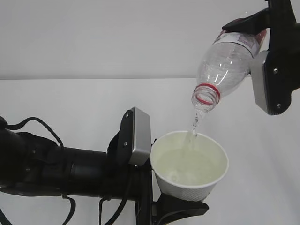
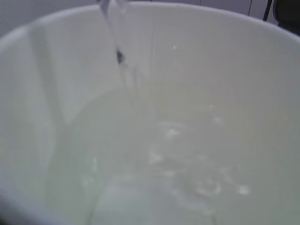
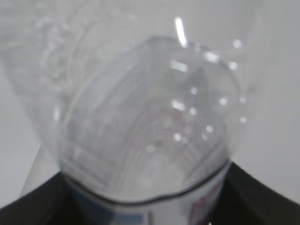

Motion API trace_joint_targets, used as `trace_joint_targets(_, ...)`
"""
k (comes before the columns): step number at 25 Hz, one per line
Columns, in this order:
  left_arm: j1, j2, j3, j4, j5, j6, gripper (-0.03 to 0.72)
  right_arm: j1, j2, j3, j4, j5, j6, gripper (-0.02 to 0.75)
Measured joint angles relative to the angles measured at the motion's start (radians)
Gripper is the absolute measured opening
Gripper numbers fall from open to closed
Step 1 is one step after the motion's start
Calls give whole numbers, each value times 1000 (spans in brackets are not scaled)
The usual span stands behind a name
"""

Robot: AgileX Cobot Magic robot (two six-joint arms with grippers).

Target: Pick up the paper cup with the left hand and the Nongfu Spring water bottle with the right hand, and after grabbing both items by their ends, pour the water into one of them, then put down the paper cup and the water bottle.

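The right hand (image 1: 255,28) sits at the upper right of the exterior view, its black fingers (image 1: 243,21) clamped on the labelled end of the water bottle (image 1: 225,61), with the grey module just below and to the right of the grip. The bottle hangs tilted from that grip, its open mouth and red neck ring pointing down and to the left. In the right wrist view the clear ribbed bottle (image 3: 150,112) fills the frame, with dark finger surfaces at both lower corners against the red-and-white label.

From the bottle's mouth a thin stream of water (image 1: 197,123) falls into the paper cup (image 1: 190,171), which is below and to the left of the right hand. The mouth is above the cup's far rim, not touching it.

The left hand (image 1: 180,206) reaches in from the lower left. Its black fingers grip the cup around its lower end, and the grey boxy module stands just beside the cup's left rim. The jaws stand wide, closed on the cup's base. The cup is upright and partly filled. The left wrist view looks straight into the cup (image 2: 262,61): the stream (image 2: 119,56) enters near the far wall and the water's surface shows bubbles and ripples.
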Motion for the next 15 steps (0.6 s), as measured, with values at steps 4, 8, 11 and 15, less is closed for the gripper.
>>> trace_joint_targets(4,0,0,0,-9,4,0,579,0,0,-1,21,-18,19,479)
trace_joint_targets(8,0,0,0,-10,9,0,579,0,0,-1,24,-28,47,479)
trace_joint_targets(11,0,0,0,-12,9,0,579,0,0,-1,24,-29,79,479)
trace_joint_targets(15,0,0,0,-13,9,0,579,0,0,-1,24,-29,140,479)
